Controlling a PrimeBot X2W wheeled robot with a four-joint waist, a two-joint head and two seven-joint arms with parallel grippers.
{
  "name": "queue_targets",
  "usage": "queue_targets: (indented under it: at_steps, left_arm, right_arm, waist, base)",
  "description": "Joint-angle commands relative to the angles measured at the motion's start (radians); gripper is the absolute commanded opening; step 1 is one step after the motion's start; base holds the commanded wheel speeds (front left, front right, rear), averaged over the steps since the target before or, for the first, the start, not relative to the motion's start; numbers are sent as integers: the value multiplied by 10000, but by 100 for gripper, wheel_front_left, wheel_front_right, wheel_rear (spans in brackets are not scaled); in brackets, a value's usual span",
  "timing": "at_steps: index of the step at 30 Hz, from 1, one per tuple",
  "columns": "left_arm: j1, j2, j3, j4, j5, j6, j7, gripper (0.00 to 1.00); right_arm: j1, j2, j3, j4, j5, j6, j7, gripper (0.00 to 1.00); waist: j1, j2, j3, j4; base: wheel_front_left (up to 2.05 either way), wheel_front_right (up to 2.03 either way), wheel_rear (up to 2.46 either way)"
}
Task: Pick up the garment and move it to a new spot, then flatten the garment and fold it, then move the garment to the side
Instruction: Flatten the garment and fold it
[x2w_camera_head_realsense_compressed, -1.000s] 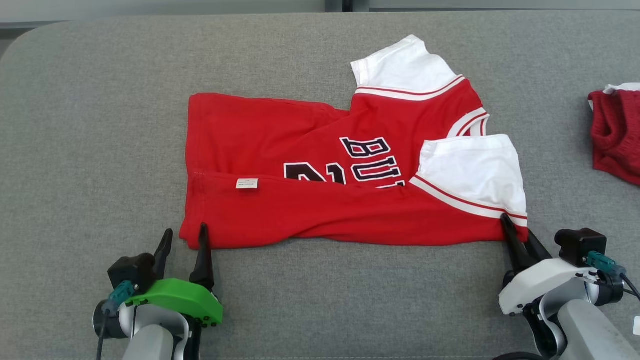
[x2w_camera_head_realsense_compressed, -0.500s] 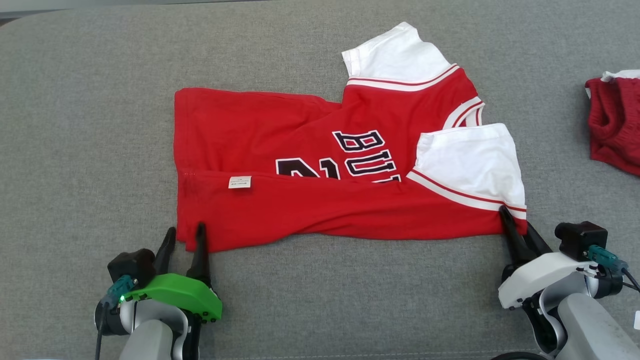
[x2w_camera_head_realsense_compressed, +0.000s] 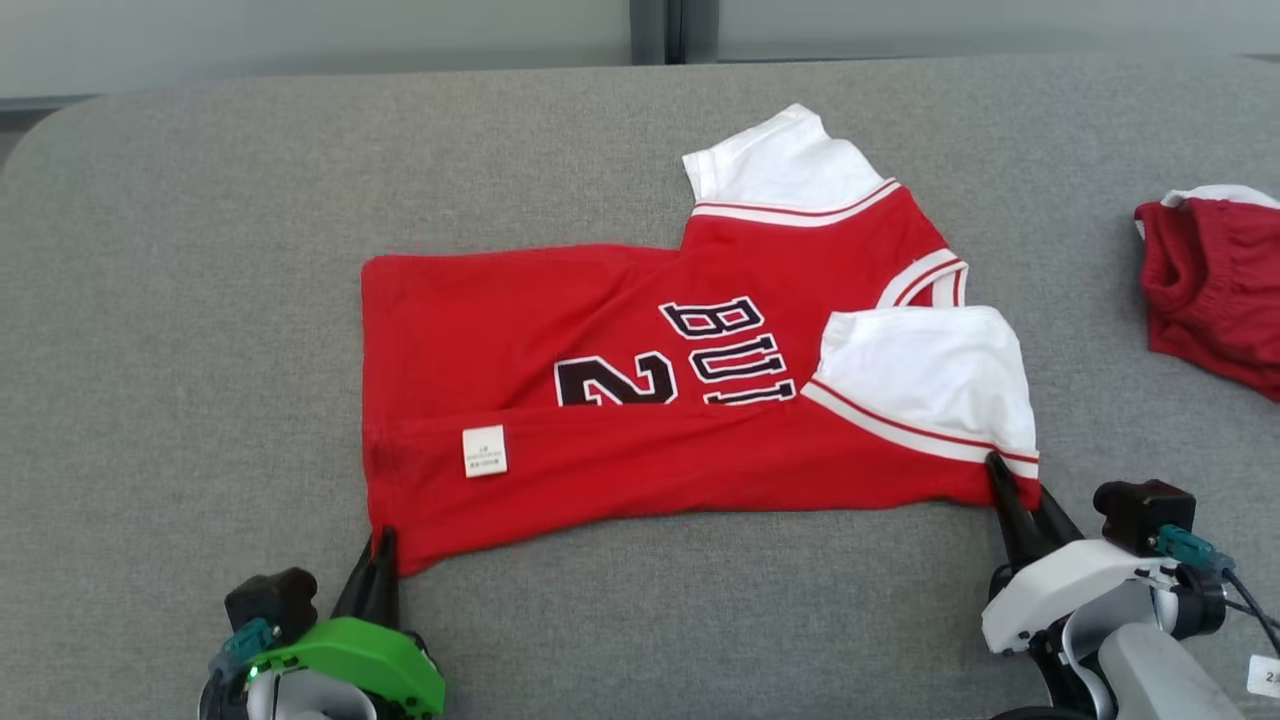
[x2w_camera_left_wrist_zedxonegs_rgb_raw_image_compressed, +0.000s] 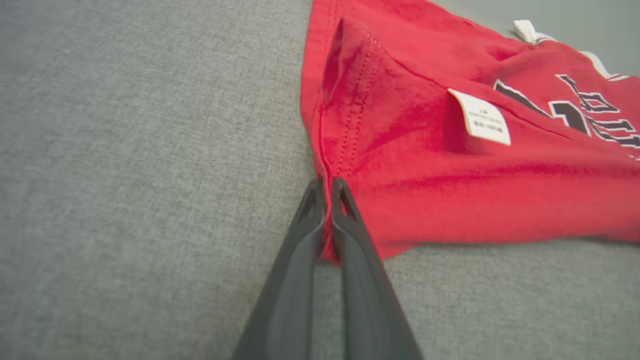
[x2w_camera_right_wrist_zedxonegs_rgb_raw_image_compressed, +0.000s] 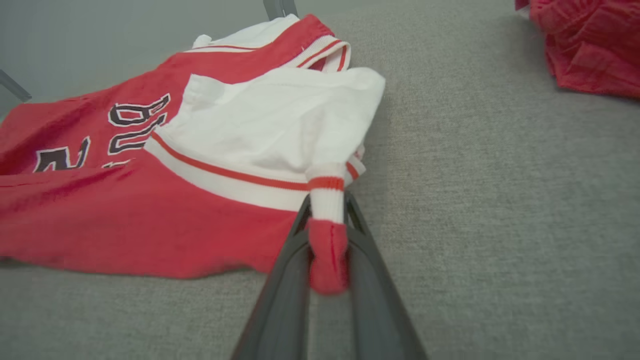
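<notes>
Across the centre of the head view, the red jersey lies partly folded on the grey surface. My left gripper is clamped on its lower-left hem corner. My right gripper pinches the lower-right sleeve edge.

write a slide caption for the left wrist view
Left gripper, fingers shut on the bottom corner of a red shirt lying on a grey surface, its white label showing

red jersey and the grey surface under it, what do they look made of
The red jersey: soft matte knit, probably cotton or a blend; it creases limply and shows a stitched hem. The grey surface: matte woven upholstery-like cloth, judging by its flecked, fibrous texture; what lies beneath is hidden.
</notes>
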Motion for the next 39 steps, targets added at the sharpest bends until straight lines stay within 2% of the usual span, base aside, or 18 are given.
queue_targets:
  at_steps: [1,13,17,21,22,23,24,33,39]
  left_arm:
    - [262,70,134,114,90,-13,21,0]
    - [1215,98,1452,884,1164,122,15,0]
    - [1362,105,1647,1292,1396,250,15,0]
    - [1387,103,1596,1469,1315,178,15,0]
    - [1359,102,1592,1397,1254,159,15,40]
    - [1355,102,1572,1330,1225,155,15,100]
    - [1363,98,1521,1285,1163,141,15,100]
    - [930,65,1417,-67,1207,235,13,100]
    - [-158,63,1355,-260,1384,138,15,100]
  right_arm:
    - [236,25,22,48,78,-21,10,0]
    - [1481,62,196,101,401,-26,8,0]
    - [1873,23,273,-7,536,-27,5,0]
    - [2050,39,409,42,634,-26,-4,0]
    - [2046,37,426,50,642,-26,-4,3]
    - [2023,20,395,21,616,-26,-4,46]
    - [1993,34,346,-16,578,-26,-4,100]
    - [1633,209,-957,-823,-190,-18,-3,100]
    - [908,316,-1070,-1325,-626,-18,-3,100]
  waist:
    - [0,-1,-531,-34]
    - [0,-1,-1955,-156]
    - [0,-1,-2186,-133]
    - [0,-1,-2221,-86]
    - [0,-1,-2204,-68]
    - [0,-1,-2181,-51]
    - [0,-1,-2143,-35]
    - [0,-1,-1567,107]
    - [0,-1,-801,103]
  base:
    - [0,0,0]
    - [0,0,0]
    - [0,0,0]
    - [0,0,0]
    - [0,0,0]
    - [0,0,0]
    - [0,0,0]
    - [0,0,0]
    - [0,0,0]
